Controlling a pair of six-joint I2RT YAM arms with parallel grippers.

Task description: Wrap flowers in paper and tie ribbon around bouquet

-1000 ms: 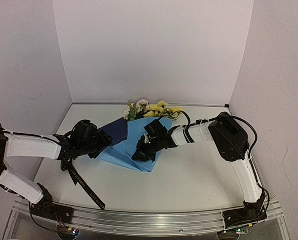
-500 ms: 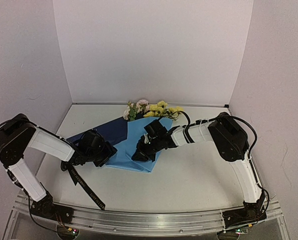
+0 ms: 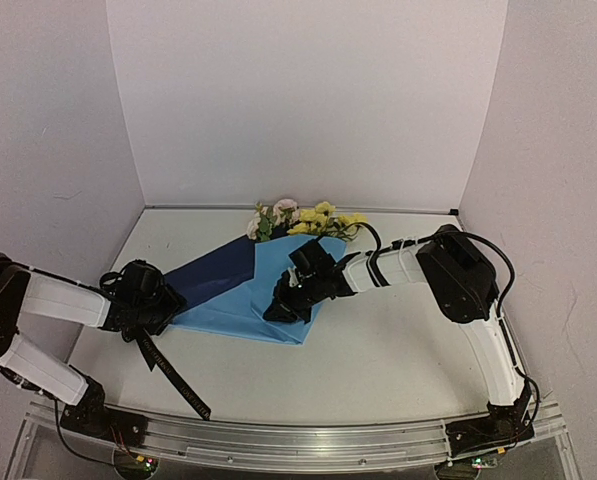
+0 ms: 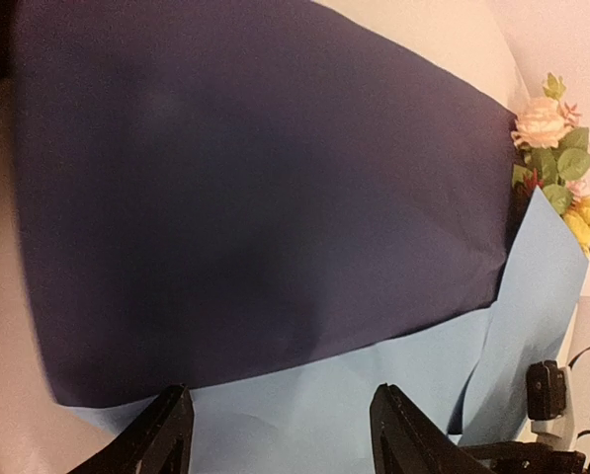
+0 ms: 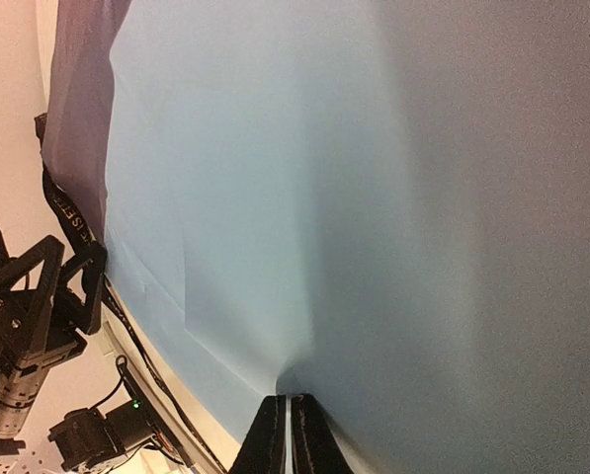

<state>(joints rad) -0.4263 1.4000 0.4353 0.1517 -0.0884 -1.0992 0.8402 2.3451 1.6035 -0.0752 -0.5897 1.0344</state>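
flowers (image 3: 308, 215) poke from the folded paper (image 3: 240, 310), right hand (image 5: 288, 407) pinching it.

Plain white back wall (image 3: 298, 100) and side walls (image 3: 38, 130) box in a pale grey table (image 3: 398, 340). Aluminium rail (image 3: 308, 440) along the near edge. Lighting is soft and even.

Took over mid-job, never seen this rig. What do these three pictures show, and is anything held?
Two robot arms stand at the near edge of the table. The wide picture looks down from behind them; the others come from a camera on each wrist. On the table lie the paper, light blue with a navy flap, the flowers at its far end, and the ribbon near the left arm. The right claw is shut on the paper; the left claw is open at its left corner.
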